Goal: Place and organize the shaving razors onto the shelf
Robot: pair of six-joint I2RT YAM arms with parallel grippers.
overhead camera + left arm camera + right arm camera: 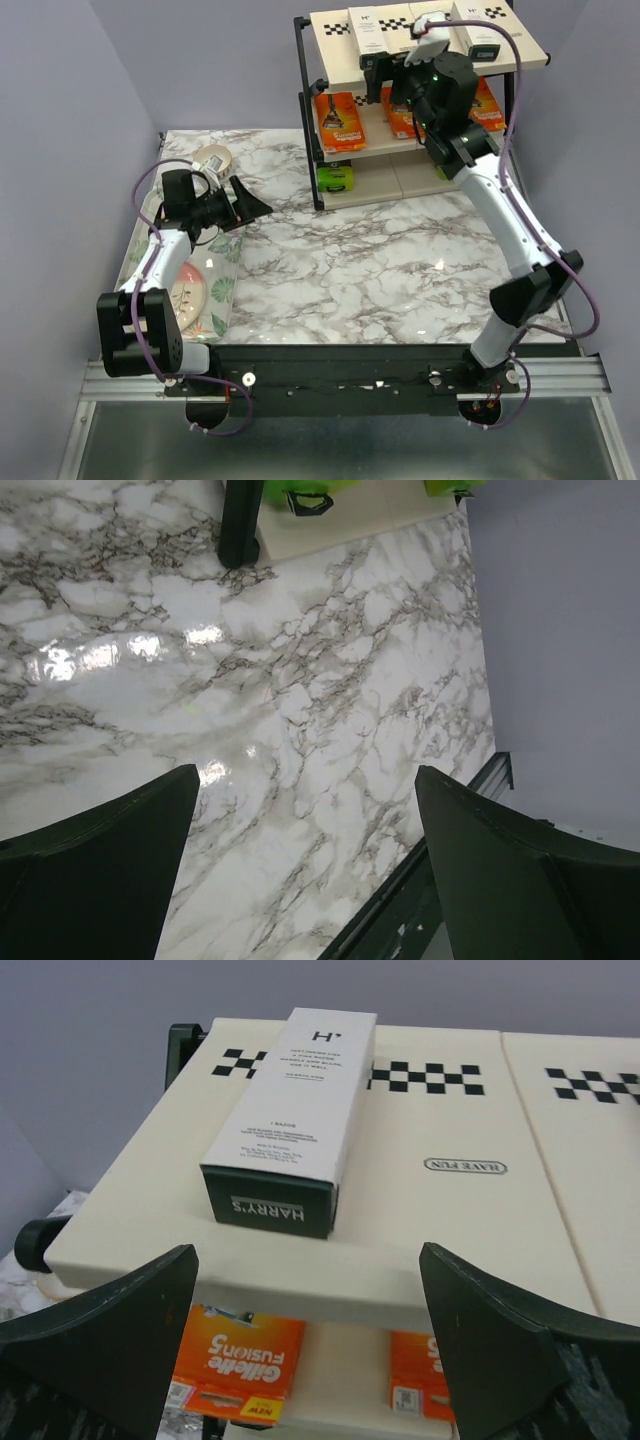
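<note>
Atop shelf (450,1225), white razor box (290,1110) front-to-back

The tabletop (330,710) is smooth and marble-patterned, glossy enough to throw white glare. At one o'clock on it, the shelf (450,1230) has matt, smooth beige boards, and its tube frame (240,525) is black with a dull sheen. The white box (290,1110) on top is matt card. The orange packs (235,1365) below look shinier, printed.

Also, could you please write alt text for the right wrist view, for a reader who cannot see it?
A slim white Harry's box lies flat on the shelf's top board, just ahead of the open right end effector. Orange razor packs show on the tier below.
</note>
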